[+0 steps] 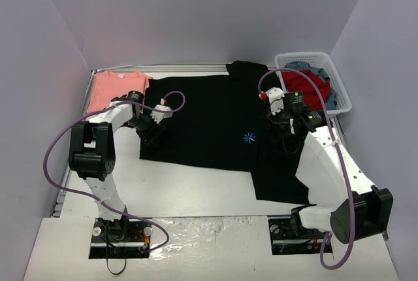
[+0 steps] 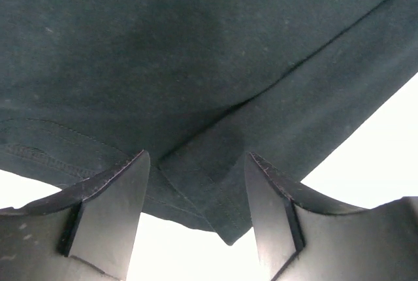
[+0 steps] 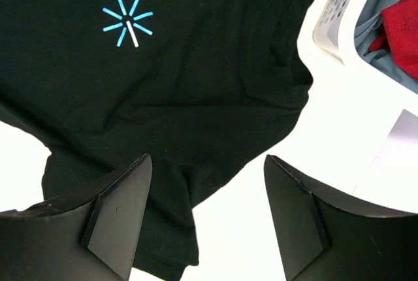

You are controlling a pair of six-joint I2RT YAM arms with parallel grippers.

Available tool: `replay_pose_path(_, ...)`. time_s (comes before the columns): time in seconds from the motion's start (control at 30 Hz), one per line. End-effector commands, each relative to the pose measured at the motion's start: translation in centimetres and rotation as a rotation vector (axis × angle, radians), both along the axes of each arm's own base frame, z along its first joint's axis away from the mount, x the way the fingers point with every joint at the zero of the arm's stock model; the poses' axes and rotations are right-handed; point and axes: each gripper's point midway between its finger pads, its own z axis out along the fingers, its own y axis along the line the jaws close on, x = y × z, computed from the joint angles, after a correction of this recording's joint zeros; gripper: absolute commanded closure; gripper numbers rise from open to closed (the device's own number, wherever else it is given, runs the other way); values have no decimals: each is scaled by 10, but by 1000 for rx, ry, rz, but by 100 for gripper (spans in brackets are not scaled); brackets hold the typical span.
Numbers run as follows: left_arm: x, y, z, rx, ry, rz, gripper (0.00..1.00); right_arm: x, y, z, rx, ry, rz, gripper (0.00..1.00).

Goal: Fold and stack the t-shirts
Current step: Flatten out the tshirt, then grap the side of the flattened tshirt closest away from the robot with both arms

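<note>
1. A white worktop [image 1: 196, 193] is seen, with cloth laid over much of it.
2. A black t-shirt [image 1: 209, 117] is spread flat across the middle, reaching towards the near right.
3. A salmon-pink t-shirt [image 1: 108, 88] is laid in the far left corner, just beside the black one.
4. A white basket [image 1: 337, 80] is set in the far right corner.

Top external: fixed high behind the arm bases, facing down and forward, takes in the whole table [image 1: 196, 193].
Left wrist: past its own fingers [image 2: 111, 209], very close on the black t-shirt [image 2: 196, 65] edge.
Right wrist: farther off, down onto starburst print [image 3: 127, 23] and basket [image 3: 336, 16].
Shared: black t-shirt in all three.
</note>
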Motion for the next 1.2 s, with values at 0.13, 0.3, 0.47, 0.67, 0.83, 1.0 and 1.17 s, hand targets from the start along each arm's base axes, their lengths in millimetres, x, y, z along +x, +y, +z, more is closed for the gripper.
replay_pose_path(0.13,4,6,6,19,-33,1,42,-3,-3,0,-2,5,-6,34)
replay_pose_path(0.3,-13,7,-4,22,27,-22,44,-4,-4,0,-3,3,-7,34)
replay_pose_path(0.47,-31,7,-15,19,74,-34,50,-3,-4,-2,-8,9,-1,34)
replay_pose_path(0.67,-34,3,-8,-4,77,-29,83,-2,-4,-6,-5,19,-2,34)
replay_pose_path(0.83,-28,2,9,-10,52,-24,87,-2,-6,-7,-3,21,-6,34)
replay_pose_path(1.0,-32,2,39,-14,2,-8,98,-1,-10,-7,-19,18,-16,34)
replay_pose_path(1.17,-44,1,72,-28,-81,30,98,-3,-15,-1,-30,0,-20,34)
